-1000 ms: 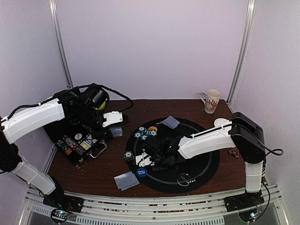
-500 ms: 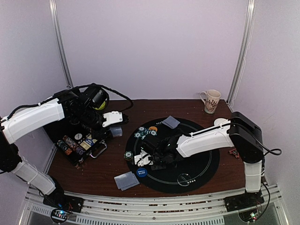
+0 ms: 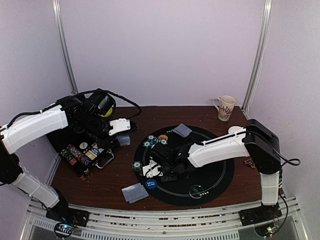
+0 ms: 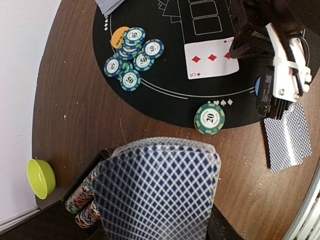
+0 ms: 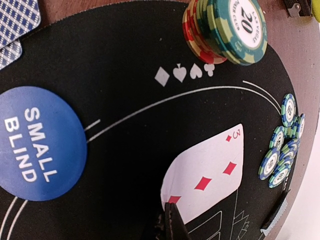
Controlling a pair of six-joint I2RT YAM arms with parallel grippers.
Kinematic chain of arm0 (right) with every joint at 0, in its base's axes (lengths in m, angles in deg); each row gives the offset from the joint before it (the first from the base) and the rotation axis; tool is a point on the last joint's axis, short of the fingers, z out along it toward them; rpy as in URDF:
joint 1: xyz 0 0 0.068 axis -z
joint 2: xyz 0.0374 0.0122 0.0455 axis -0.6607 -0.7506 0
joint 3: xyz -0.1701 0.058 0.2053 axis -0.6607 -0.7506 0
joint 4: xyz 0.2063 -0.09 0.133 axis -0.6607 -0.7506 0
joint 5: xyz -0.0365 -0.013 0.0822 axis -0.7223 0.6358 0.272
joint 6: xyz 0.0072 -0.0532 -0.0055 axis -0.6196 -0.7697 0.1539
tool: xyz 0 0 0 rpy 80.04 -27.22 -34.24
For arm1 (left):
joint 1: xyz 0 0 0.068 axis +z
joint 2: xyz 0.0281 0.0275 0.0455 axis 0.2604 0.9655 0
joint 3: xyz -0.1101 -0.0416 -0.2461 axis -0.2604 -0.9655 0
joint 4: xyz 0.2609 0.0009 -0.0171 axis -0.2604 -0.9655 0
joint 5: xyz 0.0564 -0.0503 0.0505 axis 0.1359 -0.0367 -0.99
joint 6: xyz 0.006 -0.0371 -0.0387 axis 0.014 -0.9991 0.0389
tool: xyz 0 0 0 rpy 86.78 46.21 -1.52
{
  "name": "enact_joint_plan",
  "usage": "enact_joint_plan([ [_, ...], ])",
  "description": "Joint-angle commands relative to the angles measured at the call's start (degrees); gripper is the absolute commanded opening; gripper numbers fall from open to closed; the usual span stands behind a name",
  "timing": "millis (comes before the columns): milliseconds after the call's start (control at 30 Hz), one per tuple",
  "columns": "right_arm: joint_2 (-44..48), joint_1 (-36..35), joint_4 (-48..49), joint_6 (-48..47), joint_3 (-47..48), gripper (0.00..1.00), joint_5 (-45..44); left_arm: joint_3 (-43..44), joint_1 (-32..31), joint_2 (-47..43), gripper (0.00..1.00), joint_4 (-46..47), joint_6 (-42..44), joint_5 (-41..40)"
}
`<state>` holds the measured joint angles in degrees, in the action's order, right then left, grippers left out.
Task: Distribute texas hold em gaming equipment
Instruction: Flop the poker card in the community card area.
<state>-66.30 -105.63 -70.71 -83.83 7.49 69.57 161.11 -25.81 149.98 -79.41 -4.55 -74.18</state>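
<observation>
My left gripper (image 3: 122, 139) is shut on a deck of blue-backed cards (image 4: 156, 192), held above the table's left part; the deck hides its jaws. My right gripper (image 5: 169, 216) is shut on a corner of the face-up three of diamonds (image 5: 210, 175), which lies on the black mat (image 3: 215, 170) with that corner curled up. A stack of chips marked 20 (image 5: 227, 30) stands at the mat's edge. Several teal chips (image 4: 131, 57) and an orange disc (image 4: 118, 36) lie beyond. A blue small blind disc (image 5: 37, 142) lies near my right gripper.
Face-down cards (image 3: 134, 192) lie off the mat's near-left edge, and more (image 3: 182, 130) at its back. A black chip case (image 3: 82, 155) with chip rows stands at the left. A green bowl (image 4: 41, 177) sits beside it. A patterned mug (image 3: 225, 107) stands back right.
My right gripper has shifted slightly left over the mat with the card. The left arm has barely moved.
</observation>
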Motion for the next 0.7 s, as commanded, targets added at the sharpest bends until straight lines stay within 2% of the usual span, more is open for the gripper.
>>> enact_joint_plan([
  [0, -1.3, -0.8, -2.8, 1.0, 0.2, 0.00, 2.4, -0.1, 0.3, -1.2, 0.46, 1.4, 0.2, 0.6],
  [433, -2.7, -0.7, -4.6, 1.5, 2.3, 0.00, 3.6, -0.5, 0.4, -1.5, 0.46, 1.3, 0.2, 0.4],
  [667, -1.2, -0.9, -4.6, 2.0, 1.8, 0.22, 3.7, -0.7, 0.4, -1.6, 0.46, 1.4, 0.1, 0.2],
])
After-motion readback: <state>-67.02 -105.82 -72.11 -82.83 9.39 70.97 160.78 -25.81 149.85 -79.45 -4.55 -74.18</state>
